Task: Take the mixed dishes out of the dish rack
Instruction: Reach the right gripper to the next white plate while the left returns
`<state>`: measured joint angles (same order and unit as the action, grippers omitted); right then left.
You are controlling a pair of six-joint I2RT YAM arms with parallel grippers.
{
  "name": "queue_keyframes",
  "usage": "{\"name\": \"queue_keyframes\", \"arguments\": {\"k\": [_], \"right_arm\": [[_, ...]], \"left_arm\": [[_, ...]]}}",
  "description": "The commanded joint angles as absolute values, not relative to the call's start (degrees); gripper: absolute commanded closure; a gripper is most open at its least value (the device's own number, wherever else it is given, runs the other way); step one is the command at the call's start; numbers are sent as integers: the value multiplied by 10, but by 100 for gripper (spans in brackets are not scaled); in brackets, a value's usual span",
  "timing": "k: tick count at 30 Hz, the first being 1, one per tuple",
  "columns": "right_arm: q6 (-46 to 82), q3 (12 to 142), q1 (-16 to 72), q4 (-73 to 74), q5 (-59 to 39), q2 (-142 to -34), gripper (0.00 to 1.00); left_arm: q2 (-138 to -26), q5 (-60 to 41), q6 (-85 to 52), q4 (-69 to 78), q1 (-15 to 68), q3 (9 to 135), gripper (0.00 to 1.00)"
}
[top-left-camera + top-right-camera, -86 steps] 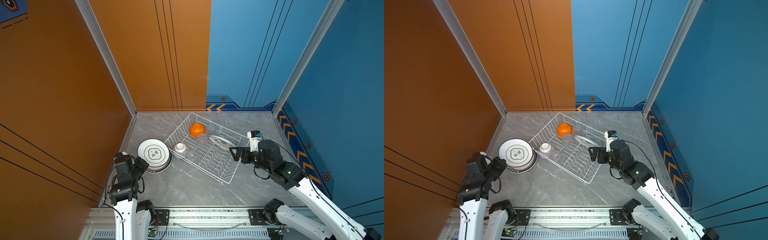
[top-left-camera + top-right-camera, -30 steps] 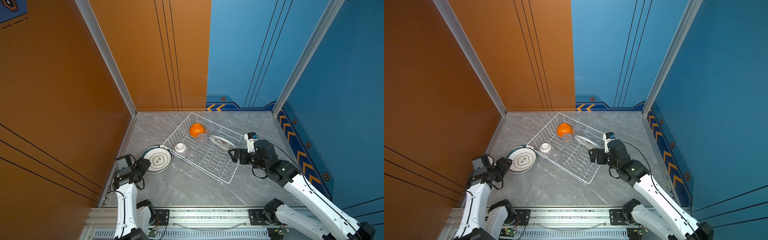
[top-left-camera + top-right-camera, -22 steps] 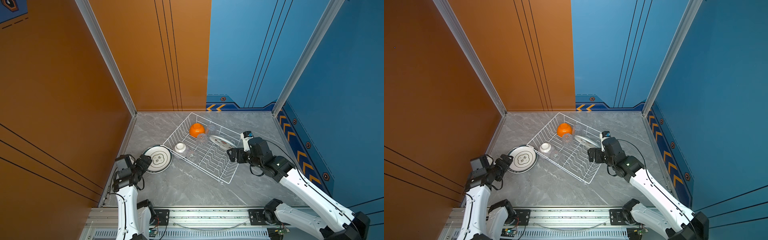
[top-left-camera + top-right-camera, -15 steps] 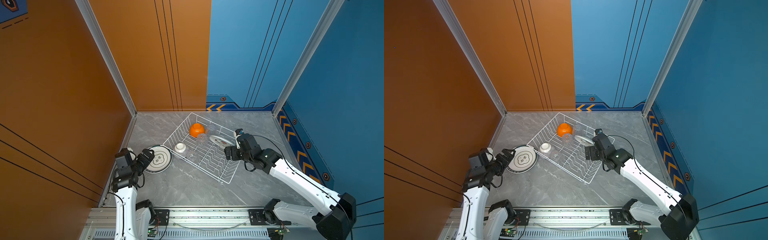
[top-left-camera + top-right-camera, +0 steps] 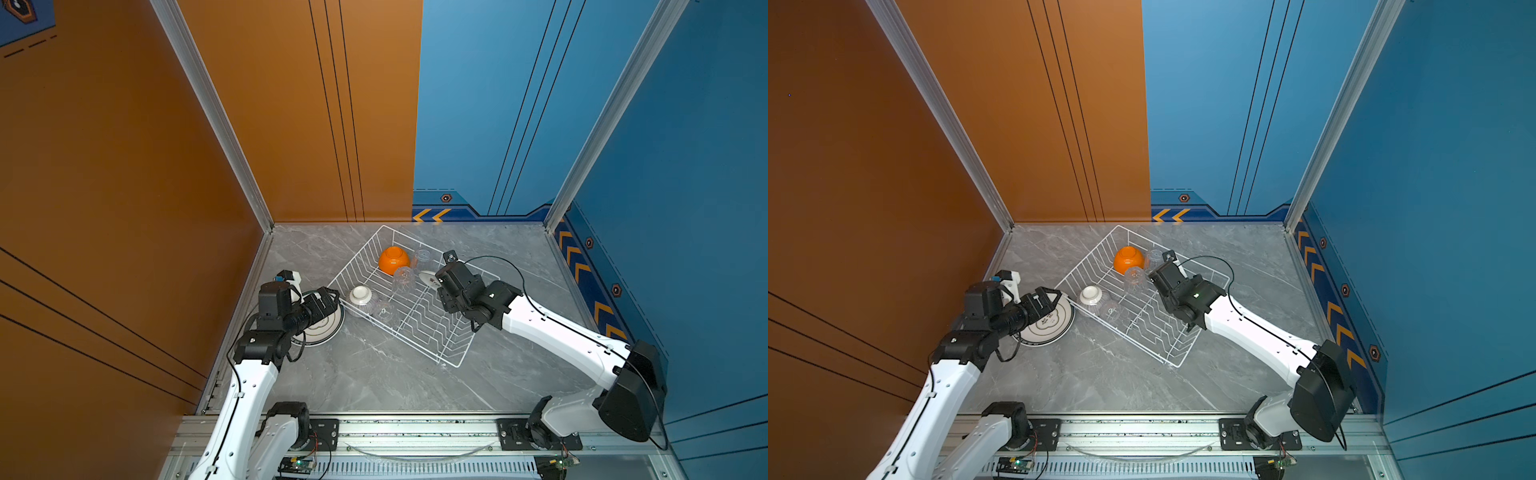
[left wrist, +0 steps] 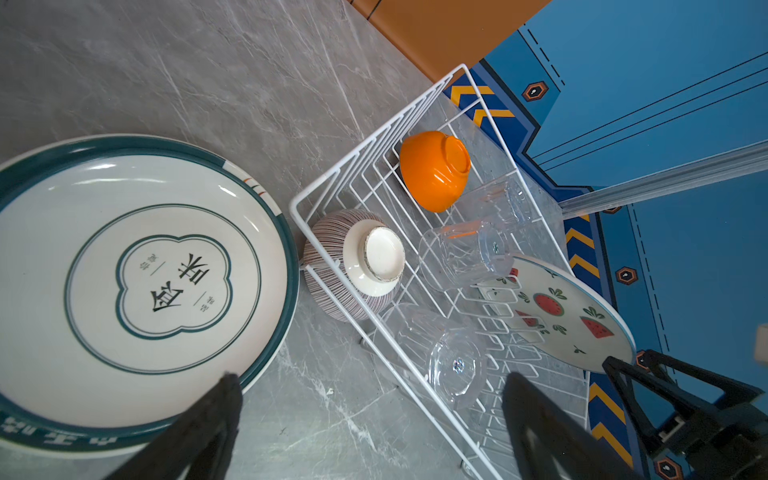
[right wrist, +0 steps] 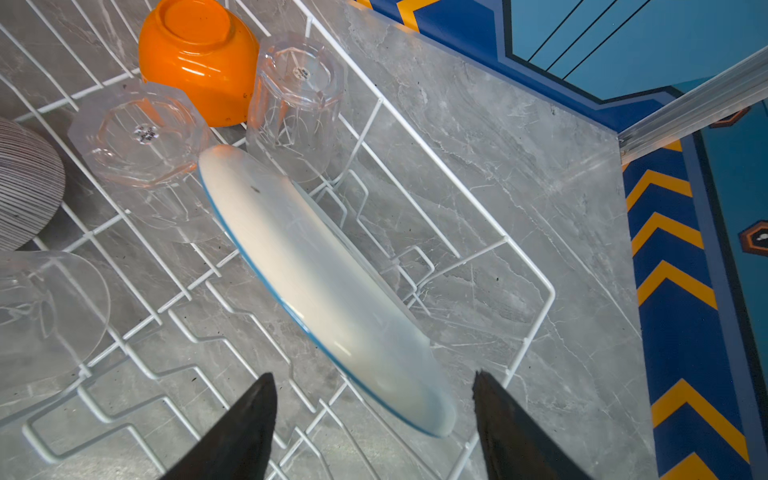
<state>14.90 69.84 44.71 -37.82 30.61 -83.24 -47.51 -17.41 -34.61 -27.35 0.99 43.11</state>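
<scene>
The white wire dish rack (image 5: 436, 332) (image 5: 1154, 328) stands slantwise on the grey table. In it are an upturned orange bowl (image 5: 393, 259) (image 7: 199, 58), an upturned striped bowl (image 5: 360, 295) (image 6: 353, 266), three clear glasses (image 6: 465, 253) (image 6: 503, 199) (image 6: 440, 353), and a watermelon plate (image 6: 557, 311) (image 7: 316, 282) leaning in the prongs. A teal-rimmed plate (image 5: 322, 328) (image 6: 137, 282) lies flat on the table left of the rack. My left gripper (image 6: 372, 378) (image 5: 328, 297) hangs open between that plate and the rack's corner. My right gripper (image 7: 372, 376) (image 5: 439, 286) is open, its jaws either side of the watermelon plate's rim without touching.
An orange wall (image 5: 208, 249) runs close along the left of the teal-rimmed plate. A half orange, half blue wall closes the back and a blue one the right. Bare table (image 5: 374, 382) lies in front of the rack, up to the metal rail (image 5: 415, 428).
My left gripper let go of the teal-rimmed plate, which now lies flat, and moved right toward the rack. My right arm reached left over the rack to the watermelon plate.
</scene>
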Motion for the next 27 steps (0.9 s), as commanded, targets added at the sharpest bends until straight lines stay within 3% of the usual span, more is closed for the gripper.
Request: {"name": "queue_keyframes", "arguments": {"k": [1,3,7,10,13,27], "right_arm": [[130,730,456,-418,364,-856,30],[127,739,463,-425,380,-871,34],[137,755,472,-441,400,-896,55],[143,757,473,-442,403,-907,60],[150,759,474,-446,412,-913,72],[174,749,458,-453,400,-871,100]], "left_arm": [[-476,-131,-326,-254,30,449,2],[-475,-118,-329,-239,42,441,2],[-478,-115,-334,-228,60,439,2],[-477,-105,-336,-227,72,438,2],[-476,-96,-341,-215,84,430,2],[-492,-74,-356,-185,130,413,2]]}}
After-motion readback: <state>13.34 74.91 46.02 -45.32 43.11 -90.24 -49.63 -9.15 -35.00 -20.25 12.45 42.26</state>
